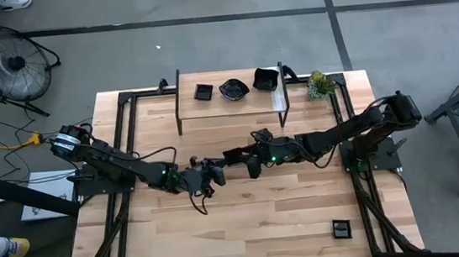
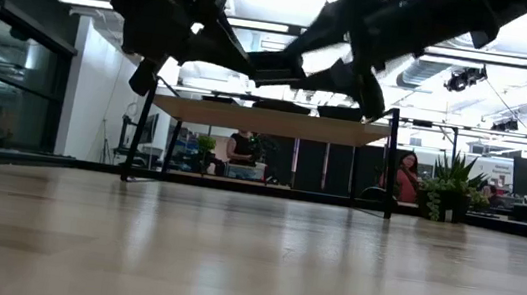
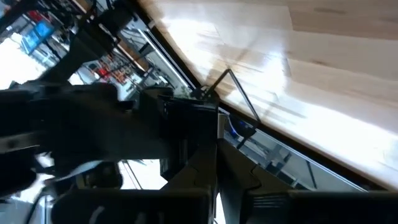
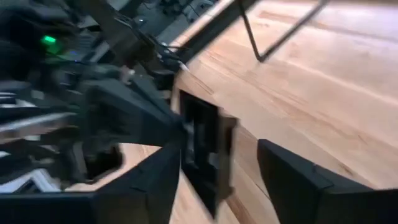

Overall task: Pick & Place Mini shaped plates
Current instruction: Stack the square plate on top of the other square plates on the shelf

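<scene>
A small square black plate (image 4: 202, 149) hangs above the middle of the table, between the two arms. My left gripper (image 1: 217, 172) is shut on it, reaching in from the table's left. My right gripper (image 4: 217, 152) comes from the right and is open, with a finger on either side of the plate and not touching it. Three more black plates (image 1: 233, 88) rest on the raised wooden shelf (image 1: 229, 105) at the far edge. Another black plate (image 1: 341, 229) lies flat on the table near its front right corner. My left gripper pinches the square plate between its two fingers at the edge (image 4: 186, 127) that faces the left arm. The fingers come roughly level from the table's left. The plate stands on edge and is lifted clear of the table.
A small green plant (image 1: 320, 84) stands at the shelf's right end. The shelf's thin black legs (image 1: 180, 121) stand on the far half of the table. Bare wood lies in front of both arms. People sit in the room beyond the table.
</scene>
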Available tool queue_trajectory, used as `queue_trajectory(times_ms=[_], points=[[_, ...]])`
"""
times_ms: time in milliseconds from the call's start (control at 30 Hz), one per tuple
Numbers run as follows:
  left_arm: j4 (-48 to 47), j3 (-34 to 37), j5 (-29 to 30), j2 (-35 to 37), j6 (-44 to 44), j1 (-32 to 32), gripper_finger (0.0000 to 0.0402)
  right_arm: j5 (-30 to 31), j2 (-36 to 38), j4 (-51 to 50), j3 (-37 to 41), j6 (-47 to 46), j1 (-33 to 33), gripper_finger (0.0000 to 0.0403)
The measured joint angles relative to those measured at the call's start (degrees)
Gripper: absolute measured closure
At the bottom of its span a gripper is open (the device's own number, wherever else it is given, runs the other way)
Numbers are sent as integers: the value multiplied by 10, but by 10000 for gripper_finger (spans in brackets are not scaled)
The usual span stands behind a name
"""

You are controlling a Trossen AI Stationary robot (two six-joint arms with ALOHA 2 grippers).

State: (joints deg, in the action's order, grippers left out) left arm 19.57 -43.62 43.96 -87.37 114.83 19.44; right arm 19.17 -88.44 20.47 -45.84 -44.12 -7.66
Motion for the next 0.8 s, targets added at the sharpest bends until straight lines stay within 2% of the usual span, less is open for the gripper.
queue_trajectory(times_ms=[167, 333, 533, 633, 800], points=[[-3, 0, 18, 2, -31, 0, 401, 3, 52, -20, 0, 37, 0, 165], [-42, 0, 10, 28, -68, -15, 401, 38, 126, -65, 0, 89, 0, 152], [-144, 0, -104, 111, -160, -82, 401, 83, 197, -128, 0, 141, -9, 152], [-183, -3, -187, 163, -191, -128, 401, 107, 215, -153, 0, 167, -15, 152], [-286, -45, -343, 225, -246, -231, 401, 138, 225, -190, 0, 208, -15, 152]])
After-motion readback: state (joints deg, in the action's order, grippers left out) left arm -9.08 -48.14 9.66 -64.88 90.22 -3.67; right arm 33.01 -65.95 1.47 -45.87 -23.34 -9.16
